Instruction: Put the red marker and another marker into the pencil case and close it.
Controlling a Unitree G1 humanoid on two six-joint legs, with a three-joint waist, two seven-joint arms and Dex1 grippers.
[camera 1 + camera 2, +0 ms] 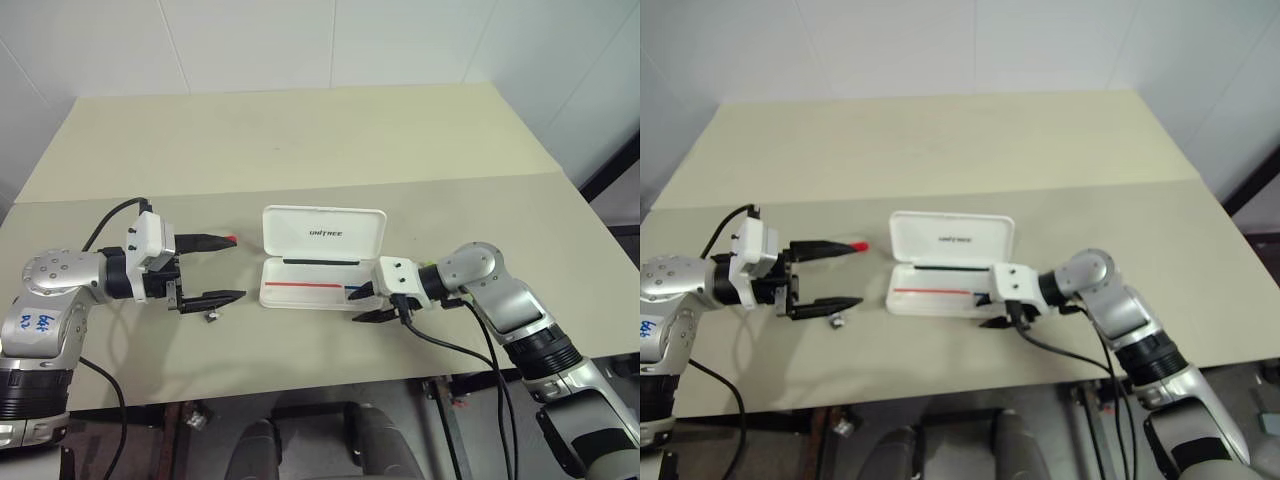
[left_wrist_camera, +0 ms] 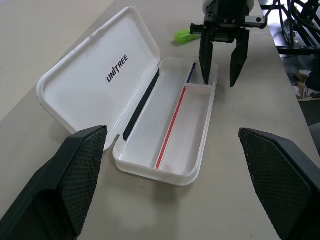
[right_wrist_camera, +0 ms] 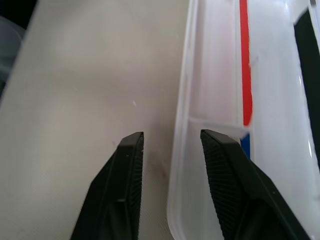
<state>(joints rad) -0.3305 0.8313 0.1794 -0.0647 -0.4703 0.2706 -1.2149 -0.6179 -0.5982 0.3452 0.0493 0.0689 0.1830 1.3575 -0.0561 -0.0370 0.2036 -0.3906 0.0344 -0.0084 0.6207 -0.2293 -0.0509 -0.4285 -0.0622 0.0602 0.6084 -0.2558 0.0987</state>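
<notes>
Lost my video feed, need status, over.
Left gripper open, empty. Right gripper open at pencil case end. Lid up. Highlighter on table nearby.

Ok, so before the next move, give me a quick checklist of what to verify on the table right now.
1. Pencil case lid open: ok, it stands up off the tray.
2. Markers in the tray: not ok, only the red-and-blue stripe shows inside.
3. Left gripper free: ok, jaws wide apart with nothing between them.
4. Right gripper clear of the case: not ok, jaws apart astride the case's front wall.
5. Green highlighter located: ok, it lies on the table beside the case, near the right gripper.
6. Red marker located: cannot tell; a red tip shows at the end of one left finger.
</notes>
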